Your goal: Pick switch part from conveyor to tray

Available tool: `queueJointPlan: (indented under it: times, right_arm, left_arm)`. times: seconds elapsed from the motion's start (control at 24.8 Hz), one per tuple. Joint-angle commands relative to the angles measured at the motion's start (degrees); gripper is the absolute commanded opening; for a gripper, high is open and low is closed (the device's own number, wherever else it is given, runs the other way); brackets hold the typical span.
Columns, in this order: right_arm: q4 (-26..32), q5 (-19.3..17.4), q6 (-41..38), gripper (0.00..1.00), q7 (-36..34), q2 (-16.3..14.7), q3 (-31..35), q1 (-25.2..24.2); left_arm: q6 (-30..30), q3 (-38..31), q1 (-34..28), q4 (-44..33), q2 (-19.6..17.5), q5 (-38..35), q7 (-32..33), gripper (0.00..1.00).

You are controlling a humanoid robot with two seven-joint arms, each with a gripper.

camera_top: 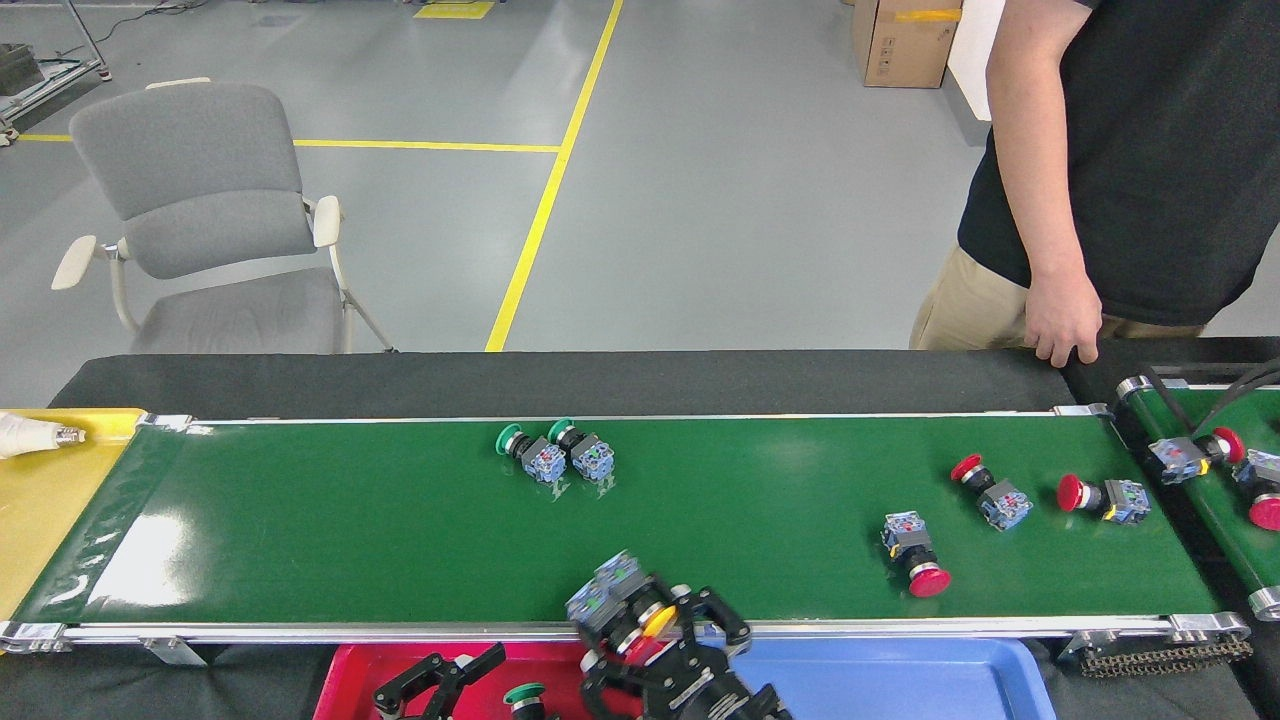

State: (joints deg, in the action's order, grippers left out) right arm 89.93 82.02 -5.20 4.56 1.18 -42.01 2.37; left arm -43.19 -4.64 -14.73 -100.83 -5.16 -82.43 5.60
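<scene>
Two claws, right claw (655,625) gripping switch parts (622,597), left claw (440,680) spread.

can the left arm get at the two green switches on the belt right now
Probably yes. The left gripper sits open over the red tray, and only bare conveyor lies between it and the green switches.

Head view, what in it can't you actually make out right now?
- Right gripper: motion-blurred; it clamps the red and yellow switch pair, but the fine detail cannot be made out.
- Left gripper: cut by the bottom edge over the red tray.
- Green switch in that tray: mostly cut off.
- Blue tray: front cropped.
- Switch labels on the conveyor: too small.
</scene>
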Motion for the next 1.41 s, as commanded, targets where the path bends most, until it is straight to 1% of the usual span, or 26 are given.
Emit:
queueJointPlan:
  times: [0.0, 0.04, 0.08, 0.16, 0.24, 0.32, 0.4, 0.48, 0.52, 0.56, 0.65, 0.73, 0.77, 0.85, 0.93, 1.01, 1.09, 1.17, 1.25, 1.33, 1.37]
  right_arm:
    - [0.95, 0.16, -1.66, 0.99, -0.6, -0.66, -2.02, 0.09]
    - [0.95, 0.07, -1.66, 0.99, -0.6, -0.74, -2.46, 0.09]
    - [0.95, 0.07, -1.66, 0.99, -0.6, -0.74, -2.46, 0.09]
    - [1.04, 0.07, -1.57, 0.99, -0.6, -0.66, -2.28, -0.17]
    - [2.27, -0.11, -1.22, 0.99, -0.69, -0.66, -1.49, -0.26]
    - [4.99, -0.37, -0.34, 0.99, -1.92, -1.36, 2.99, -2.02]
    - [7.63, -0.46, 2.82, 0.99, -5.96, -1.09, 10.99, -7.55]
    - [8.95, -0.46, 6.51, 0.99, -10.27, -1.01, 17.05, -11.69]
    - [9.03, -0.46, 9.23, 0.99, -13.25, -1.01, 21.17, -13.61]
    - [9.03, -0.55, 10.29, 0.99, -14.84, -1.09, 23.73, -14.85]
    - [8.95, -1.25, 11.52, 0.99, -16.51, -1.09, 29.01, -17.31]
    - [8.86, -2.39, 11.52, 0.99, -16.16, -1.27, 32.17, -18.1]
    - [8.6, -2.57, 11.61, 0.99, -16.07, -1.53, 32.35, -18.19]
    - [8.24, -2.48, 11.61, 0.99, -15.54, -1.45, 32.26, -17.49]
    - [7.89, -2.13, 11.44, 0.99, -13.35, -1.27, 31.2, -15.99]
    - [6.75, -1.78, 11.7, 0.99, -8.17, -1.71, 27.34, -12.66]
    - [4.82, -1.78, 11.7, 0.99, -2.54, -1.36, 24.88, -9.22]
    - [3.41, -1.86, 11.7, 0.99, 0.19, -1.01, 23.12, -5.88]
    - [-0.01, -1.69, 12.05, 0.99, 2.21, 0.31, 20.66, -2.37]
    - [-3.01, -1.6, 12.58, 0.99, 4.06, 2.16, 20.13, 0.44]
    - [-4.58, -1.43, 12.84, 0.96, 4.32, 3.47, 20.04, 1.58]
  left_arm:
    - [8.73, -4.77, 0.32, -0.42, 1.29, 0.43, -0.85, 0.99]
    - [12.68, -7.75, 0.41, -0.25, 1.56, 0.43, -0.85, 0.99]
    - [14.36, -9.86, 0.41, -0.07, 1.64, 0.43, -0.94, 0.99]
    - [15.15, -14.87, 0.41, 0.54, 1.73, 0.6, -0.94, 0.99]
    - [15.59, -17.33, 0.32, 0.46, 2.17, 0.6, -0.85, 0.99]
    - [15.68, -17.42, 0.23, 0.19, 2.26, 0.6, -0.85, 0.99]
    - [15.68, -16.63, 0.32, 0.1, 2.43, 0.16, -0.5, 0.99]
    - [15.76, -14.78, 1.11, -0.16, 2.61, -0.1, -0.24, 0.99]
    - [16.38, -12.77, 2.51, -0.16, 2.61, -0.54, -0.15, 0.99]
    - [17.35, -11.62, 3.83, 0.1, 2.52, -0.98, 0.02, 0.99]
    - [20.69, -9.86, 7.53, 1.25, 2.52, -2.39, 1.69, 0.99]
    - [22.27, -8.72, 10.78, 3.8, 2.52, -3.0, 4.42, 0.99]
    - [22.36, -8.11, 12.62, 5.2, 2.61, -3.09, 5.39, 0.99]
    - [22.36, -6.87, 16.05, 8.63, 2.87, -3.09, 6.44, 0.99]
    - [23.06, -5.47, 19.74, 13.02, 3.14, -3.18, 6.53, 0.99]
    - [24.55, -3.71, 24.4, 18.55, 3.05, -3.18, 6.62, 0.99]
    - [25.08, -3.53, 26.69, 21.99, 2.87, -3.09, 6.53, 0.99]
    - [25.08, -3.45, 28.27, 23.92, 2.7, -3.09, 6.53, 0.99]
    - [25.17, -3.53, 29.23, 25.59, 2.61, -3.09, 6.53, 0.99]
    - [25.17, -3.71, 30.2, 27.61, 2.43, -3.09, 6.53, 0.99]
    - [25.17, -3.89, 30.73, 28.84, 2.35, -3.0, 6.44, 0.99]
